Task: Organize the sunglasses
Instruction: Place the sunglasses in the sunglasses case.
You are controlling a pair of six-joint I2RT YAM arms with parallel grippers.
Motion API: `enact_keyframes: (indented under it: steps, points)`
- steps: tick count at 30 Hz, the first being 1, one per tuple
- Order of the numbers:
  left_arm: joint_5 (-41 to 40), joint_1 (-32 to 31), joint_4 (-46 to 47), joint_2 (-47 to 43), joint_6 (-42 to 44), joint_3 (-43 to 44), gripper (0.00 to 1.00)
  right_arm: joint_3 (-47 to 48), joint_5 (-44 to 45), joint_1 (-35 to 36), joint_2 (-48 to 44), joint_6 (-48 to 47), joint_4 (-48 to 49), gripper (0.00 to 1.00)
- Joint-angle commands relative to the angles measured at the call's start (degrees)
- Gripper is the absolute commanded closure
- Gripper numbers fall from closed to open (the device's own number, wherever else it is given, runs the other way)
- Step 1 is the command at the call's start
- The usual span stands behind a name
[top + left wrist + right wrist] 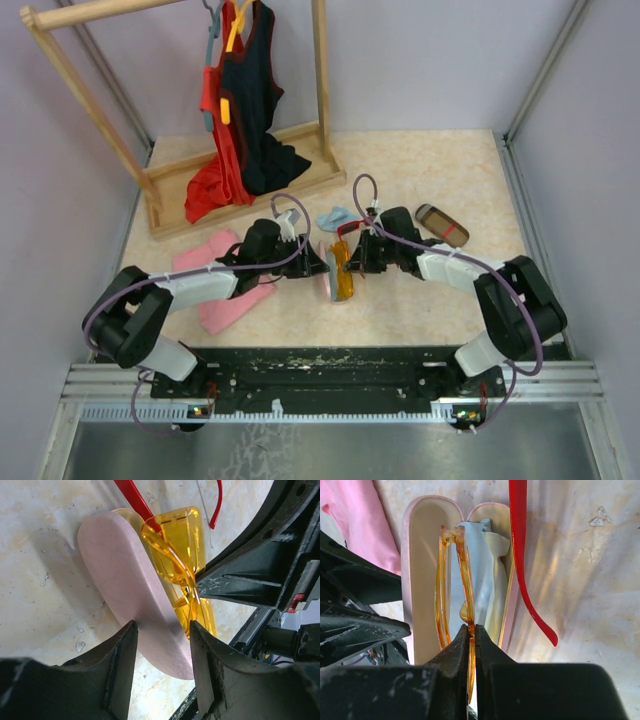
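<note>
My right gripper is shut on the thin orange-yellow sunglasses. It holds them upright over the open pink case. A light blue cloth lies in the case's right half. My left gripper is open, its fingertips at the outside of the raised pink lid. I cannot tell if they touch it. A red temple of the sunglasses hangs over the table just beside the case.
A brown striped case lies at the right, and another blue cloth behind the grippers. A pink cloth lies under my left arm. A wooden clothes rack with red and black garments stands at the back left.
</note>
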Motion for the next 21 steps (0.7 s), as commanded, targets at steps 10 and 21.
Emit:
enact_keyframes:
  steps: [10, 21]
  points:
    - [0.64, -0.43, 0.7, 0.51, 1.63, 2.13, 0.48, 4.94, -2.83, 1.22, 5.2, -0.05, 4.28, 1.0]
    - [0.69, -0.43, 0.57, 0.33, 1.65, 2.07, 0.49, 5.13, -3.47, 1.43, 8.66, 0.03, 5.54, 1.0]
